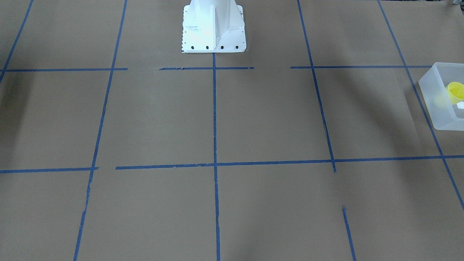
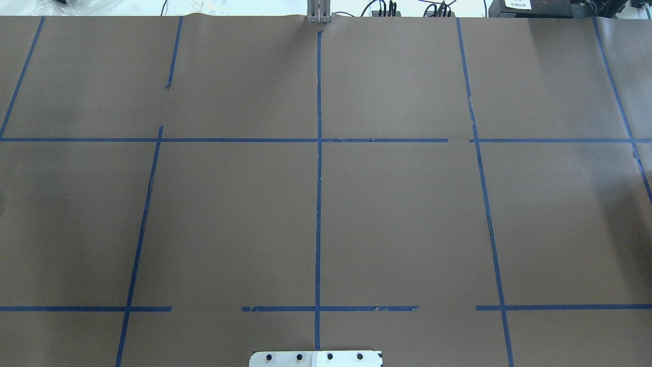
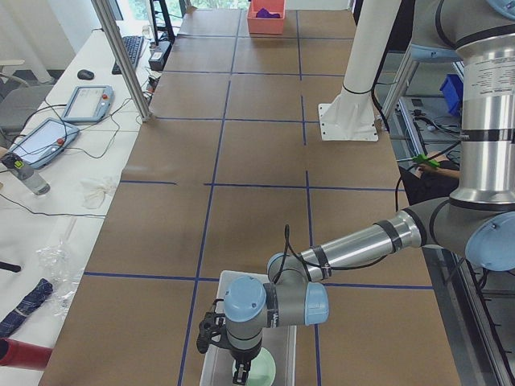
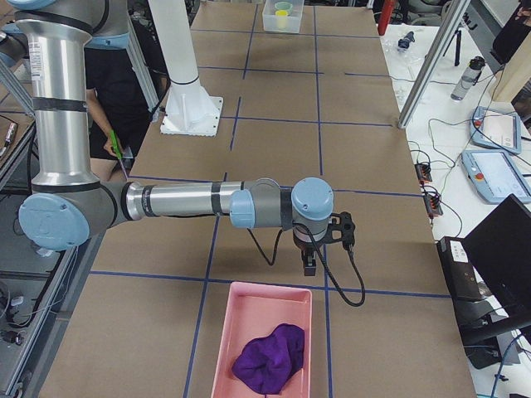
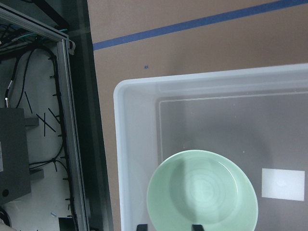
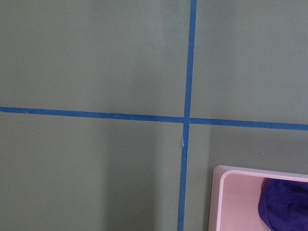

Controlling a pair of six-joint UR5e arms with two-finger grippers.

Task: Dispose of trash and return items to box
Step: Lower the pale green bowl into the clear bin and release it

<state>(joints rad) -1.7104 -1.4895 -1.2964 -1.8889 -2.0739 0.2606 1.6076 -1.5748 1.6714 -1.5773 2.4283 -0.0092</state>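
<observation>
The frosted white box (image 5: 137,144) stands at the table's end on my left; it also shows in the front view (image 1: 433,105). The mint-green bowl (image 5: 202,192) lies upright in it next to a white label (image 5: 284,184). The yellow cup (image 1: 456,91) lies in the same box. My left gripper (image 5: 168,227) hangs over the box, open, one fingertip outside the bowl's rim and one inside. In the left side view it (image 3: 241,371) is just above the bowl (image 3: 261,368). My right gripper (image 4: 309,264) hovers over bare table; I cannot tell if it is open or shut.
A pink tray (image 4: 249,319) holding a purple cloth (image 4: 270,358) sits at the table's right end, just beside my right gripper. The white robot base (image 1: 213,27) stands at mid-table. An aluminium frame with cables (image 5: 67,144) runs beside the box.
</observation>
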